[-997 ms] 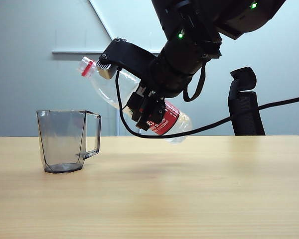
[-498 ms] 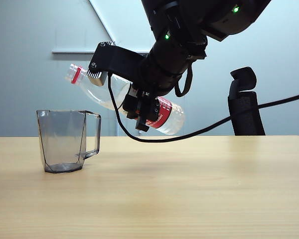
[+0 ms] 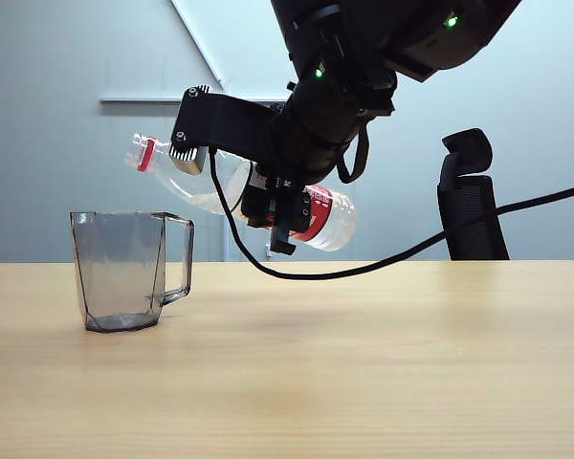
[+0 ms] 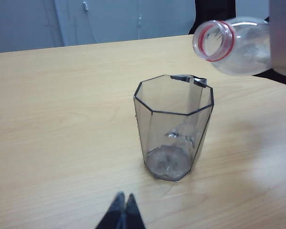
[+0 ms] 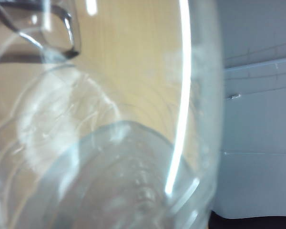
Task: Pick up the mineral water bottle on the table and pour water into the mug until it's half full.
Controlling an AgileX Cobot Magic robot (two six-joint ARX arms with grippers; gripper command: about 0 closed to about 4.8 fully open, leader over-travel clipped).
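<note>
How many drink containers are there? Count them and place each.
2: the mug stands on the table; the mineral water bottle hangs tilted in the right tool, mouth above the mug's rim.

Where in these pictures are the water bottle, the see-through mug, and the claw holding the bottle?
mineral water bottle (image 3: 331,216): exterior view, on its red-and-white label.
mug (image 4: 173,126): left wrist view, on its faceted front wall.
right claw (image 3: 275,206): exterior view, where its black fingers clamp the bottle's middle, in the air to the right of the mug.
</note>
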